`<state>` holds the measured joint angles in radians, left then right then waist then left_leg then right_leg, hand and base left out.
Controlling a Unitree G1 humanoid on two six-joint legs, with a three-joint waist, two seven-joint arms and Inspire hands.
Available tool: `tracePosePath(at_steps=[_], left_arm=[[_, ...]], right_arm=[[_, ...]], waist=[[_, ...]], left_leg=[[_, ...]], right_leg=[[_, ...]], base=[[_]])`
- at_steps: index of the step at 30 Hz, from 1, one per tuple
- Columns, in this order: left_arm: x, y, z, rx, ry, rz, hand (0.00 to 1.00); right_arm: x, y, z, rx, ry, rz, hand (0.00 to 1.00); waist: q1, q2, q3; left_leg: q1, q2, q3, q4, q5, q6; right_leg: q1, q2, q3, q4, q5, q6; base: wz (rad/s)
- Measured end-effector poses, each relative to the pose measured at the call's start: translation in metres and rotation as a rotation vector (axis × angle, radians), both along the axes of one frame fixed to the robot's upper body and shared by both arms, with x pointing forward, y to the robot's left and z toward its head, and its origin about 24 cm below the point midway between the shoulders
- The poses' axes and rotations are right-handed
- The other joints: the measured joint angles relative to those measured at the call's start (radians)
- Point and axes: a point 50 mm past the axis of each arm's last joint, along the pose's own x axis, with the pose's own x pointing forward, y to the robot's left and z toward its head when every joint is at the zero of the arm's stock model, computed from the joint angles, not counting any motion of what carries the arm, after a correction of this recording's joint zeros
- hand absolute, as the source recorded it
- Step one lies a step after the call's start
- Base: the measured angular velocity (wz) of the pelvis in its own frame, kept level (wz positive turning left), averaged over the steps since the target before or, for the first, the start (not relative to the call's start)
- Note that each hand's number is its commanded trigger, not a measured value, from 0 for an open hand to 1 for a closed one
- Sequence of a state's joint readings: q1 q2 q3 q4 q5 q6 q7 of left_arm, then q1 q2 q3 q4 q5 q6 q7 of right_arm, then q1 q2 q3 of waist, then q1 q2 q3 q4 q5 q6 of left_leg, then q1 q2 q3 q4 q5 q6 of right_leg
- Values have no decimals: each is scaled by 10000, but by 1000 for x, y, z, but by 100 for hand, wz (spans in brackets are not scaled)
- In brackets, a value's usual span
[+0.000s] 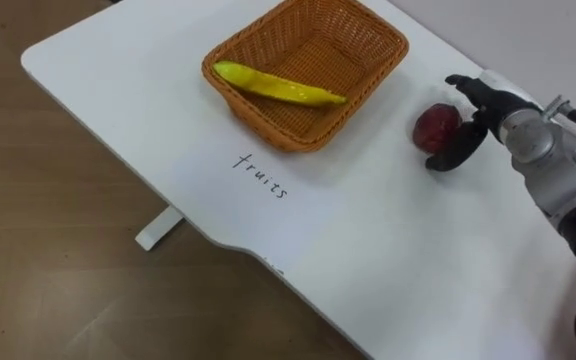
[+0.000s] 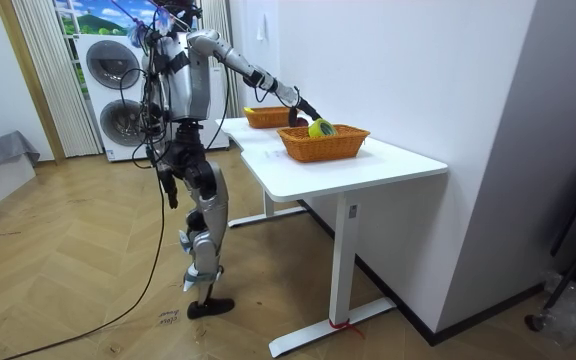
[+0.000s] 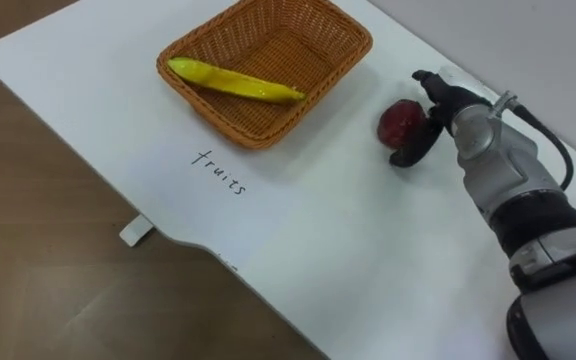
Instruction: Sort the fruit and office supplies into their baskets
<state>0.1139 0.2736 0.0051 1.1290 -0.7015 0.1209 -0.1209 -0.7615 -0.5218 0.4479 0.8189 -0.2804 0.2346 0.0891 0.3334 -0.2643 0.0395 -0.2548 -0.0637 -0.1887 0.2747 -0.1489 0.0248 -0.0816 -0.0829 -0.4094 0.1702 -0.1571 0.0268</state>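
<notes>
Fingers of the right hand: dark, open around a dark red round fruit. Upper fingers arc over its far side and the thumb hooks under its near side. Fruit sits between them and looks to rest on the white table; cannot tell if it is lifted at all.

Left of the fingers, a little apart from the fruit: a rectangular brown woven wicker basket, standing on the table. Inside it, a long yellow banana lies slantwise across the floor of the basket, with one end up on the rim farthest from the fingers.

Nearer the table edge than the fingers, just beside the basket's front wall: a short black handwritten word on the table top.

From where I stand: the robot is upright on the wooden plank floor at the table's long side, with its right arm stretched out over the table toward the baskets. Beyond the fingers, farther along the table, is a second brown woven basket. The left hand hangs by the hip; it is open. Behind the robot are two white stacked washing machines.
</notes>
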Motion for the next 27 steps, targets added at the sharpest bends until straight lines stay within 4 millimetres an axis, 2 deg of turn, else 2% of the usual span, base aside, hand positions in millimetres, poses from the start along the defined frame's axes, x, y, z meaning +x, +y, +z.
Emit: tracePosePath(at_steps=[12,27], left_arm=[[1,-1,0,92,-90,23,0],[1,-3,-1,40,-98,-29,0]], right_arm=[[3,-2,4,-9,-123,21,0],[4,2,6,-50,-225,299,0]], waist=[[45,105,80],[65,128,82]], left_leg=[[2,13,45,-6,3,-4],[10,73,130,-9,2,-4]], right_leg=[[-41,-6,-24,1,5,-7],[-68,-10,-21,10,12,-19]], base=[[-2],[0]])
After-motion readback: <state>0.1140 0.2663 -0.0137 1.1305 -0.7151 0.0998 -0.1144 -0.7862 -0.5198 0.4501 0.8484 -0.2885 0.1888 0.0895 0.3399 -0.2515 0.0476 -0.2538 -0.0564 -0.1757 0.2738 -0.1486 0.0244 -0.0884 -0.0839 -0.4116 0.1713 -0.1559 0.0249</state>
